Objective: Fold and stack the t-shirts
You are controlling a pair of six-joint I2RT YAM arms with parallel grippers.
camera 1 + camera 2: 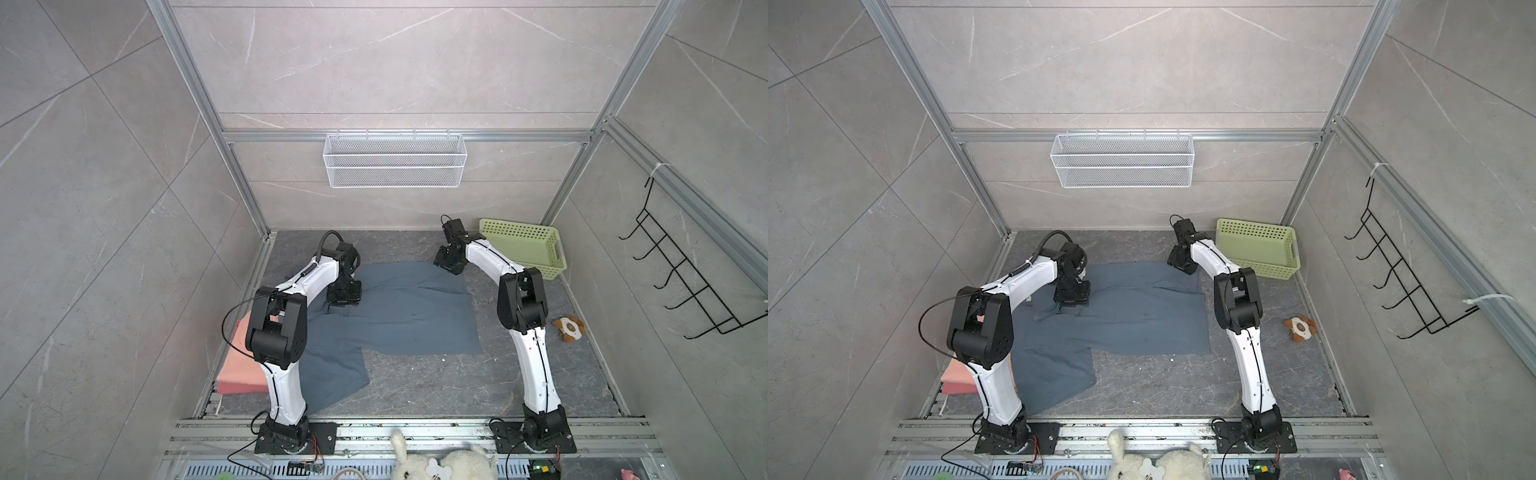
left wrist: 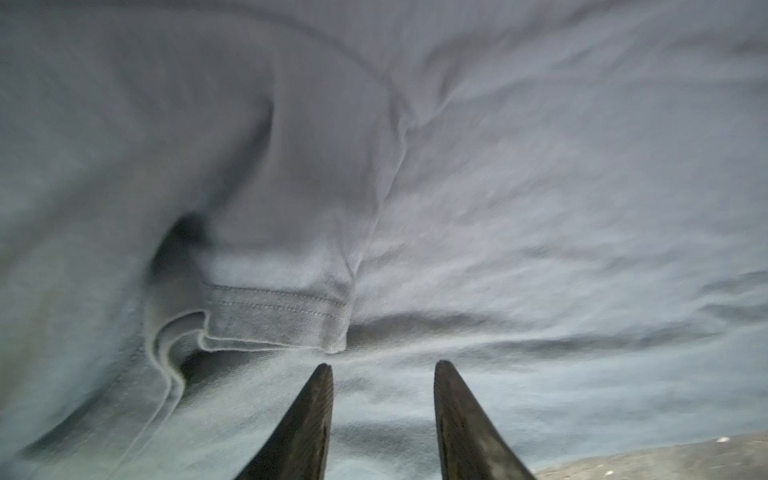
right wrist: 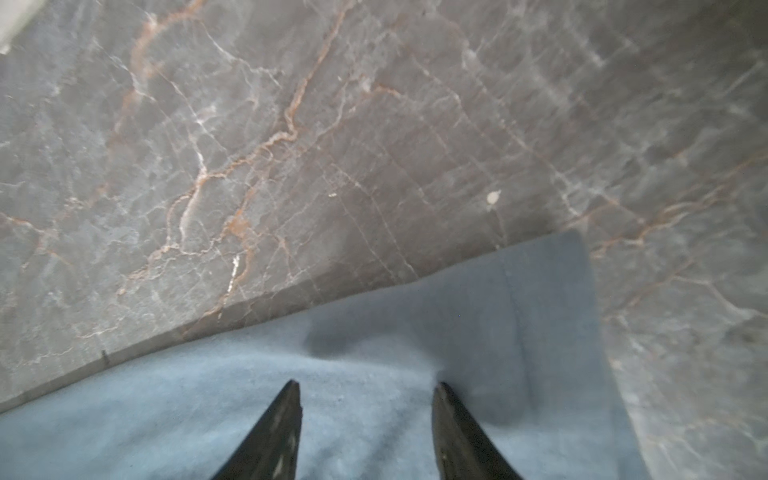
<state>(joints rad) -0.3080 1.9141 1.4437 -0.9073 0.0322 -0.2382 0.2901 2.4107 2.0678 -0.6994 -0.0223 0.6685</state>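
Lying spread on counter [image 1: 436, 386], blue-grey t-shirt [image 1: 407, 316]; left jaws parted by sleeve hem [image 2: 274, 307], right jaws parted over corner [image 3: 540, 291].

Near right tabletop [image 1: 436, 386] lies bare; green basket [image 1: 523, 249] crowds the right hand [image 3: 368, 384].

No text, label, brand, number or sign can be read anywhere I look; the blue-grey t-shirt [image 2: 540, 187] lying just ahead of my left pincer [image 2: 382, 365] shows plain cloth and a stitched hem, with no lettering I can make out.
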